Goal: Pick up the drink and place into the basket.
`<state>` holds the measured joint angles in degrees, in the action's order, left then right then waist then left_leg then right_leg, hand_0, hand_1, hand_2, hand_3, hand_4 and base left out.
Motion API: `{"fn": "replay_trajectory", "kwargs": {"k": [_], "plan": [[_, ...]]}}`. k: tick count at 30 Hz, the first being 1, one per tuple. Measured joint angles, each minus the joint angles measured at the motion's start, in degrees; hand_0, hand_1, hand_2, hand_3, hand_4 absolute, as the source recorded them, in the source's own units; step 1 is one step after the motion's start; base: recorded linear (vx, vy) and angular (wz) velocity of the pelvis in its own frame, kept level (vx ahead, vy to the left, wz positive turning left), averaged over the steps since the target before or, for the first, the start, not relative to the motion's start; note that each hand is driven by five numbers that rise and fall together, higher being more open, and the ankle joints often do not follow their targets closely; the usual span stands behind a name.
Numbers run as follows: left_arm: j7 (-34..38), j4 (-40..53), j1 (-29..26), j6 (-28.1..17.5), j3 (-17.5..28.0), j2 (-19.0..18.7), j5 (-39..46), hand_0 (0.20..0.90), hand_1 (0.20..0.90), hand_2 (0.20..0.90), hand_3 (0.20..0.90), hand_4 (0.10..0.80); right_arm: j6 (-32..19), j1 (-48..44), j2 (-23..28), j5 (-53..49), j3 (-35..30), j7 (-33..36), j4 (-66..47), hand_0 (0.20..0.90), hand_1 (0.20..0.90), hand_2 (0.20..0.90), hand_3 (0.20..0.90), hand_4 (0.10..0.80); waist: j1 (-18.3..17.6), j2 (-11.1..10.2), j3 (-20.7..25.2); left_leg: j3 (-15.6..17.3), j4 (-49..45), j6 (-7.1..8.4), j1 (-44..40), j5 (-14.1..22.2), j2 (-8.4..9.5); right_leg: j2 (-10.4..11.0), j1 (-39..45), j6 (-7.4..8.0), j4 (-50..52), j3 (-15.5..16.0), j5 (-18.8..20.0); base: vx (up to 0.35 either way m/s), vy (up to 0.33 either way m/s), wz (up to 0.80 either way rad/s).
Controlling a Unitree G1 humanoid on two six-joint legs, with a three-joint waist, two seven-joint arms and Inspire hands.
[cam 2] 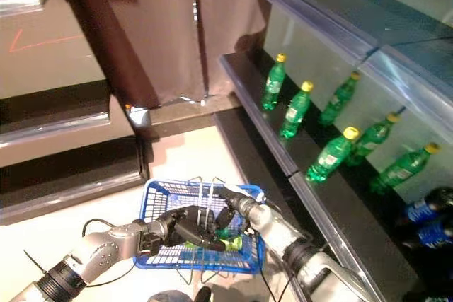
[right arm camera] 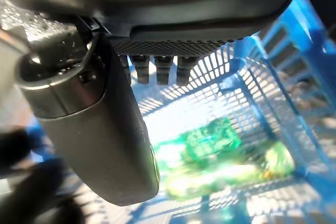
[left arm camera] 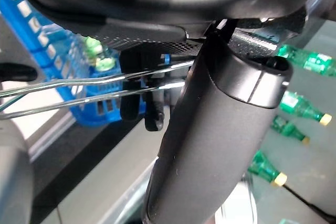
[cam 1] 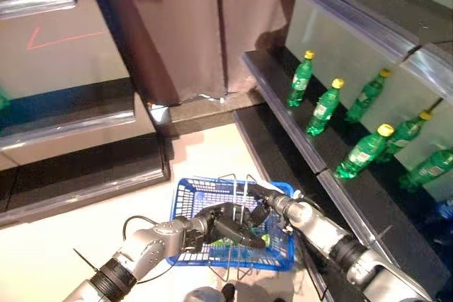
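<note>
A blue plastic basket (cam 1: 185, 196) hangs low in front of me. My left hand (cam 1: 223, 224) has its fingers (left arm camera: 137, 114) curled round the basket's wire handles (left arm camera: 79, 85). A green drink bottle (right arm camera: 220, 150) with a yellow cap lies on its side on the basket floor, also seen as the green bottle (cam 2: 230, 243) by the near wall. My right hand (cam 2: 230, 213) hovers over the basket's right side, just above the bottle. Its fingers (right arm camera: 157, 69) stand clear of the bottle and hold nothing.
To my right a dark shelf (cam 1: 283, 114) carries a row of green bottles (cam 1: 324, 107) with yellow caps, all standing upright (cam 1: 362, 152). Blue-labelled bottles (cam 2: 425, 210) sit lower at the far right. A brown panel (cam 1: 177, 26) and a low counter (cam 1: 78, 132) stand ahead and left.
</note>
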<state>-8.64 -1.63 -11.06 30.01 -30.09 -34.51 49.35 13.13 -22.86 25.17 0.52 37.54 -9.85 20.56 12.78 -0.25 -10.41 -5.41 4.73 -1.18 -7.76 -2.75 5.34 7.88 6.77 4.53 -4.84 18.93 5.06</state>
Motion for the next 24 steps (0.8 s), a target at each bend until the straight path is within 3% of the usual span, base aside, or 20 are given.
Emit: {"fn": "replay_trajectory", "kwargs": {"k": [4, 10, 17, 24], "plan": [[2.3, -3.0, 2.0, -2.1, 5.5, 0.1, -0.9, 0.300, 0.300, 0.300, 0.200, 0.100, -1.8, 6.4, 4.4, -3.1, -6.7, -0.6, -6.7, 0.900, 0.900, 0.900, 0.900, 0.800, -3.0, -0.7, -0.1, 1.6, 0.0, -0.25, 0.1, 0.2, -0.09, -0.2, -0.6, 0.34, 0.0, -4.5, 0.0, -0.022, -0.001, -0.22], [4.2, -5.0, 11.9, -6.8, 15.6, 2.2, -0.9, 0.300, 0.300, 0.300, 0.200, 0.100, -5.2, 21.8, 6.5, -10.6, -20.0, -3.1, -11.9, 0.900, 0.900, 0.900, 0.900, 0.800, -7.3, -1.3, 0.0, 6.0, 0.0, -1.57, -0.2, 1.1, -0.87, -1.3, -2.3, -0.01, 0.0, -9.2, 0.7, -0.018, -0.011, -0.41], [6.9, -16.5, 16.5, -14.8, 24.7, 8.1, -0.7, 0.300, 0.300, 0.300, 0.200, 0.100, -8.9, 33.7, -2.5, -27.4, -27.3, -5.7, -11.9, 0.900, 0.900, 0.900, 0.900, 0.800, -12.9, -1.5, 0.0, 11.1, 0.1, -1.90, -0.4, 1.9, -2.11, -3.1, -4.5, -0.61, -0.3, -14.7, 1.2, -0.023, -0.001, -0.41], [8.3, -29.4, 18.7, -20.6, 32.7, 13.7, 6.8, 0.300, 0.300, 0.300, 0.200, 0.100, -11.7, 35.7, -6.4, -41.7, -30.3, -6.9, -11.9, 0.900, 0.900, 0.900, 0.900, 0.800, -16.2, -1.7, 0.2, 16.0, 0.1, -1.32, -1.3, 2.5, -2.88, -4.2, -6.0, -1.27, -0.4, -18.6, 2.2, -0.007, 0.002, -0.41]]}}
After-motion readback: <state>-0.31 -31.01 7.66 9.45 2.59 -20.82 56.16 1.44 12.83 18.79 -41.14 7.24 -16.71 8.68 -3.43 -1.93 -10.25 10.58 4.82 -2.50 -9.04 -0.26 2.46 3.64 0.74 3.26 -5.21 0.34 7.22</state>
